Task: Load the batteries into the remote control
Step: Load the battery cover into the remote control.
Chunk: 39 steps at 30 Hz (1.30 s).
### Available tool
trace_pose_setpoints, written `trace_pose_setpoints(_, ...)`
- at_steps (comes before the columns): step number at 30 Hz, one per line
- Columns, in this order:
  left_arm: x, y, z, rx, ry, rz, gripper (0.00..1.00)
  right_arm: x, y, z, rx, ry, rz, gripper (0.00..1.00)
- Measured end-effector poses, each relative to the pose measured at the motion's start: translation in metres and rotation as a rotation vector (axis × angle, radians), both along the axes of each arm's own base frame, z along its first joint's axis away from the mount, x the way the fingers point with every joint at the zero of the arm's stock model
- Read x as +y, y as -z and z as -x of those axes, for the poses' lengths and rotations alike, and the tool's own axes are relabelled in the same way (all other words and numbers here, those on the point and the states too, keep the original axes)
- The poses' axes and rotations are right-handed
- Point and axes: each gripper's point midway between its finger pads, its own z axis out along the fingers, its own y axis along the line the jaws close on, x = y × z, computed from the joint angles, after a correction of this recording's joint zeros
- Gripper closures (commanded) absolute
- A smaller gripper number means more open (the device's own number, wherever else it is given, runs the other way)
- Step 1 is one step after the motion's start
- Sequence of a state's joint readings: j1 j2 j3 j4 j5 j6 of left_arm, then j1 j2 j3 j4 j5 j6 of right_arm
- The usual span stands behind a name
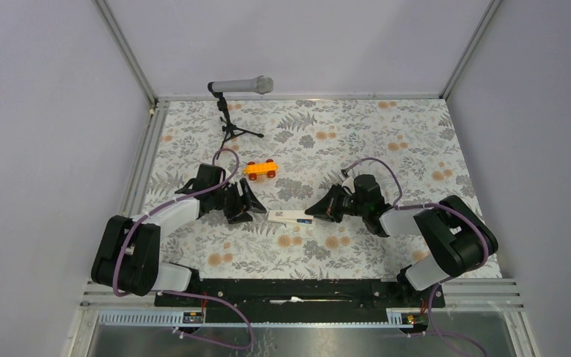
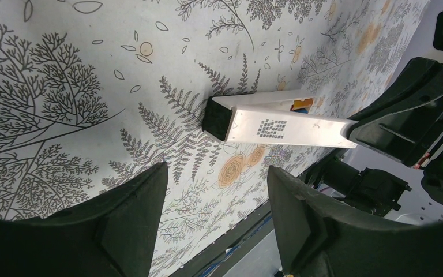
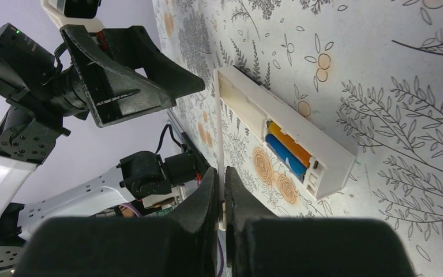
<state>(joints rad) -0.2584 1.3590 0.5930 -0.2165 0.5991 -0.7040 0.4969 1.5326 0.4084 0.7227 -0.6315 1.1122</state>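
The white remote (image 1: pixel 291 216) lies about the middle of the flower-patterned surface (image 1: pixel 386 149), between the two arms, with its length running left to right. Its back is uncovered and the battery bay faces up. In that bay, toward the remote's right end, the orange battery (image 3: pixel 288 144) and the blue battery (image 3: pixel 285 157) sit side by side, both down in their slots. The flat white back cover (image 2: pixel 282 127) is off the remote. The right jaws are closed on its right end, pinching the thin plate between them. From there the cover runs along the remote, tilted on edge with a small printed code patch showing on its face. Its free end comes up close to the remote's dark left end, though I can't tell whether the two touch there. The left jaws stand open with nothing between them, held just to the left of the remote and pointed at that same end. Farther back on the surface, an orange toy car (image 1: pixel 260 169) with red wheels sits a little left of centre. Beyond it, a grey microphone (image 1: pixel 242 86) stands on a black tripod near the far edge.
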Motion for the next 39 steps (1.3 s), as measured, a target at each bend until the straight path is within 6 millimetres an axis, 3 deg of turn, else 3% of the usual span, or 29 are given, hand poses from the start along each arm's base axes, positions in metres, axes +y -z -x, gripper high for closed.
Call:
trace_pose_setpoints(19,-0.002,0.007,0.004,0.026,0.017,-0.010,0.35,-0.009,0.023,0.001,0.030,-0.009,0.115,1.00)
trace_pose_setpoints(29,-0.019,0.003,-0.003,0.018,0.062,-0.029,0.38,-0.010,0.028,-0.002,0.030,-0.033,0.159,1.00)
trace_pose_setpoints(39,-0.024,0.024,-0.013,0.040,0.071,-0.151,0.45,-0.012,0.033,-0.002,0.035,-0.047,0.199,1.00)
